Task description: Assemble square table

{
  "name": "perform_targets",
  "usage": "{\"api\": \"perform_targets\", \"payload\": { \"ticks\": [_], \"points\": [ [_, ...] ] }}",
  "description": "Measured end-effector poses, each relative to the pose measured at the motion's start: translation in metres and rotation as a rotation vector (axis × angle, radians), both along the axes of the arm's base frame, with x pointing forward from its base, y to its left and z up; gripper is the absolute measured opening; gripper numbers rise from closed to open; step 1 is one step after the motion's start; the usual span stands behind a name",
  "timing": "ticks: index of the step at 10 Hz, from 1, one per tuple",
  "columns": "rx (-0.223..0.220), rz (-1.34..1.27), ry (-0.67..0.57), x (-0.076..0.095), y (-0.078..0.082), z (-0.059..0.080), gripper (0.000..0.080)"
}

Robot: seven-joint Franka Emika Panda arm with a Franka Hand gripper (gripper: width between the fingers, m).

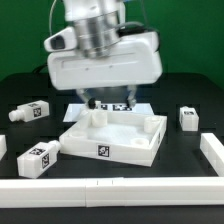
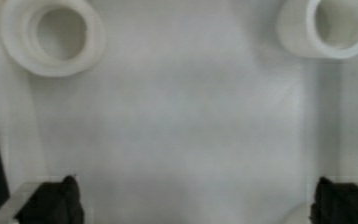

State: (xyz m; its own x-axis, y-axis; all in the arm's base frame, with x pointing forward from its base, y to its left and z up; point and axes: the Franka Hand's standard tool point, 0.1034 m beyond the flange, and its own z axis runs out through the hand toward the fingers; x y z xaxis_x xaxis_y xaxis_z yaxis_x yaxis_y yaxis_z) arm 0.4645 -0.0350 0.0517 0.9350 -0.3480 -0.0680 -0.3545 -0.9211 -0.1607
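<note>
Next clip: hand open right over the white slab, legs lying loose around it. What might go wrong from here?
1. The open hand hangs close over the slab. If it is lowered off-line, a fingertip might strike a socket instead of closing on an edge.
2. Any push that slides the slab may knock the loose leg lying near its corner on the exterior view's left.

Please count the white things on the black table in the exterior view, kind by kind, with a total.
Square tabletop: 1
Legs: 3
Marker board: 1
Border rails: 2
Total: 7
A white piece cut off at the exterior view's left edge is not counted.
</note>
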Motion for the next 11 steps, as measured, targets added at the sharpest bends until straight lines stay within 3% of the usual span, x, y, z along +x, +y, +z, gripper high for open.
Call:
{"api": "perform_targets", "payload": {
  "ticks": [1,2,6,11],
  "points": [
    [-0.013,0.043,-0.023,-0.003,-0.017,-0.01,0.0648],
    [-0.011,0.092,-0.037,-0.004,-0.028,-0.011,0.0648],
    [-0.012,0.066,-0.028,-0.005,-0.028,-0.013,0.0648],
    [-0.08,0.034,-0.037,-0.013,-0.048,-0.044,0.0648]
  ]
}}
